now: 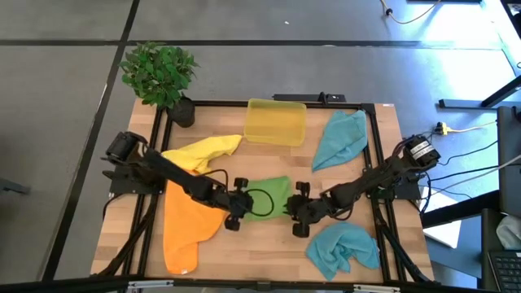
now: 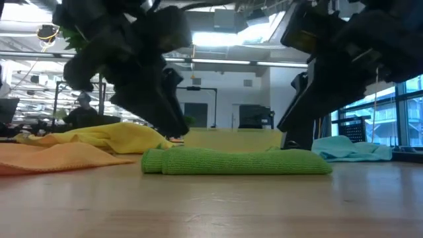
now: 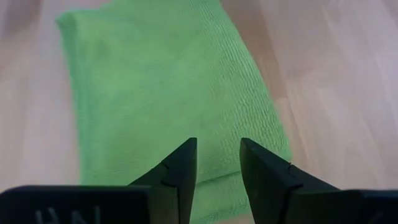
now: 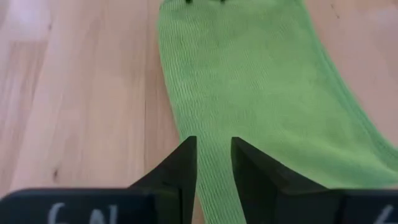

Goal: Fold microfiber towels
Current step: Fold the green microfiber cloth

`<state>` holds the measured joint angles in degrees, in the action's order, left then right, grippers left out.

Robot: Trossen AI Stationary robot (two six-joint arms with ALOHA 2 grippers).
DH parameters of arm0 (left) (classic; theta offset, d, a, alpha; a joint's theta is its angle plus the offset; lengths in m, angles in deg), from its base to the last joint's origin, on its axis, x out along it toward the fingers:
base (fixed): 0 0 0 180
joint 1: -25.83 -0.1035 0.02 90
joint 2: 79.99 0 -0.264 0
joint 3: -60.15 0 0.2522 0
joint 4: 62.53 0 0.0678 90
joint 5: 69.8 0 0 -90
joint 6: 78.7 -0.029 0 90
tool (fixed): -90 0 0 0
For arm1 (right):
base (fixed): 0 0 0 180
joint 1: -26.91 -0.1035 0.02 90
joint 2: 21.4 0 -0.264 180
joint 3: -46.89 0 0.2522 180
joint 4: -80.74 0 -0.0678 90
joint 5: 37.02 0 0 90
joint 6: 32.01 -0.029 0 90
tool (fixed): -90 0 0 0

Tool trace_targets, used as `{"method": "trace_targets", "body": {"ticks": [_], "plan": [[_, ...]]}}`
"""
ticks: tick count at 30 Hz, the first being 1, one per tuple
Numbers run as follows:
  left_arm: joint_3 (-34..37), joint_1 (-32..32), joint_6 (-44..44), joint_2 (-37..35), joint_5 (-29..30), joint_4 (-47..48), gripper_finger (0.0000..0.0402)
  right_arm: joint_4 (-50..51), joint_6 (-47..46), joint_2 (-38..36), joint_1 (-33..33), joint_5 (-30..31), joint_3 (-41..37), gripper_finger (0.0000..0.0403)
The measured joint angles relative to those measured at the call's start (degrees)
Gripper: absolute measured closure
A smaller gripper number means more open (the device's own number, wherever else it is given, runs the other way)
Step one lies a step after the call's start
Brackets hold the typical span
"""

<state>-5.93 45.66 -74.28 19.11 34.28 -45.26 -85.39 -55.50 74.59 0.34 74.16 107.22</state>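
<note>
I've got the green towel [image 1: 273, 198] folded flat on the worktop [image 1: 269, 252], lying between both sets of jaws. Left gripper [image 3: 217, 163] sits over its one end, jaws narrow with a small gap, nothing clamped; cloth shows through the gap. Right gripper [image 4: 213, 163] is over the opposite end, jaws also narrow, gap a bit tighter, nothing held. Orange towel [image 1: 186, 225] and yellow towel [image 1: 201, 152] lie behind the left jaws. One teal towel [image 1: 343, 248] is just beside the right jaws, the other teal towel [image 1: 340, 138] well apart, near the yellow bin [image 1: 276, 122].
</note>
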Motion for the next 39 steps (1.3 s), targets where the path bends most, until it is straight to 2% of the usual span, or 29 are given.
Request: {"method": "trace_targets", "body": {"ticks": [3,8,11,16,19,25,31,39], "plan": [[-0.1,1.1,0.9,0.6,-1.4,-4.5,0.0288,-0.4,1.4,0.5,-0.8,0.1,0.0,0.0303],[-0.1,3.7,1.1,0.5,4.6,-4.3,0.0286,0.0,3.3,0.5,-1.6,0.1,0.0,0.0303],[-0.1,4.4,1.8,0.5,3.5,-4.3,0.0271,0.6,4.4,0.5,-1.9,-0.1,0.0,0.0295],[-0.1,6.0,2.5,0.8,3.4,-4.7,0.0226,1.2,6.0,0.5,-2.6,-0.3,0.0,0.0241],[-0.1,6.7,2.6,0.8,5.7,-4.8,0.0200,1.2,6.4,0.5,-2.5,0.0,0.0,0.0201],[0.0,7.7,2.5,3.4,7.8,-7.7,0.0172,0.9,9.1,2.5,-2.5,0.1,0.0,0.0148],[0.0,8.1,1.5,5.8,10.4,-8.1,0.0166,1.1,12.1,5.7,-3.0,1.2,0.0,0.0141],[0.0,7.9,1.5,5.8,12.8,-6.8,0.0165,1.7,12.0,5.8,-3.0,2.8,0.0,0.0141]]}}
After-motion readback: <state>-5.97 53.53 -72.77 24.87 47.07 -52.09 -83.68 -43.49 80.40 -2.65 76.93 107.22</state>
